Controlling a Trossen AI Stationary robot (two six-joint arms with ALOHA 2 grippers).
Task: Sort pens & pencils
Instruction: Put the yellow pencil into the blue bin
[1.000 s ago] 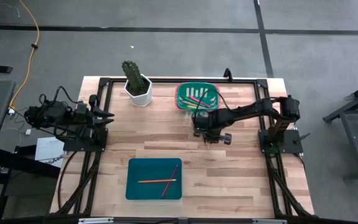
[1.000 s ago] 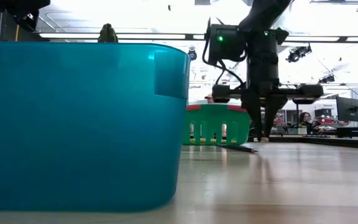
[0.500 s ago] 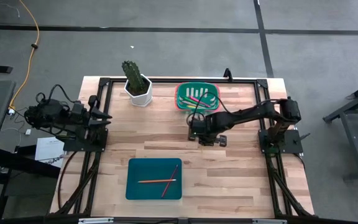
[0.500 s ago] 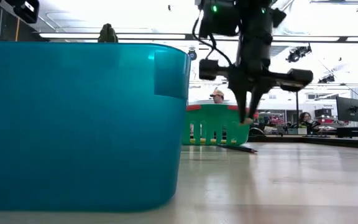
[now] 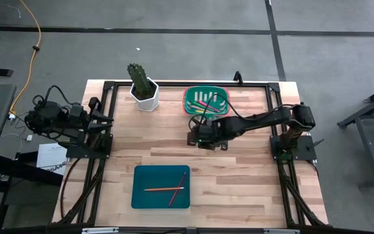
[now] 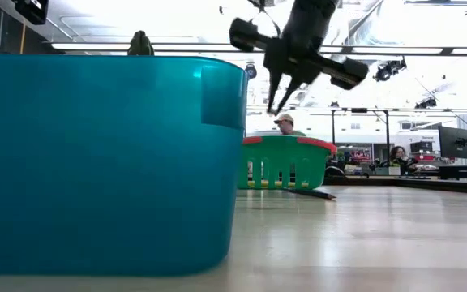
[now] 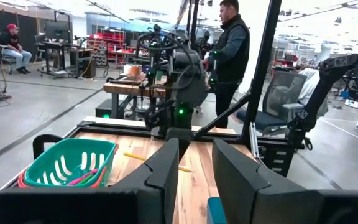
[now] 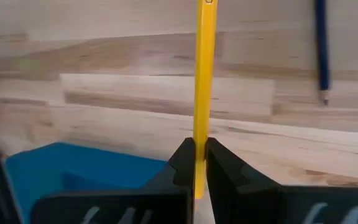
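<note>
We see the right gripper (image 8: 196,163) clamped on a yellow pencil (image 8: 202,74), pinched near one end so the long shaft sticks out ahead of the fingers, likely to be dropped lengthwise into a bin. In the high view the right gripper (image 5: 200,134) sits over the bare wood just below the green basket (image 5: 188,104), which holds the pink and green pens (image 5: 204,102). The teal bin (image 5: 139,198) near the front edge already has two pencils (image 5: 169,188) crossed inside, so we judge that's where this one is headed. A dark pencil (image 8: 321,46) lies loose on the table near the basket.

The left gripper (image 7: 194,174) waits at the left edge, fingers partly apart, holding nothing.

Versus a second ago: the right arm has shifted left across the table and, in the low view, the right gripper (image 6: 286,69) has lifted clear of the tabletop and tilted. The left arm has pulled back slightly.
</note>
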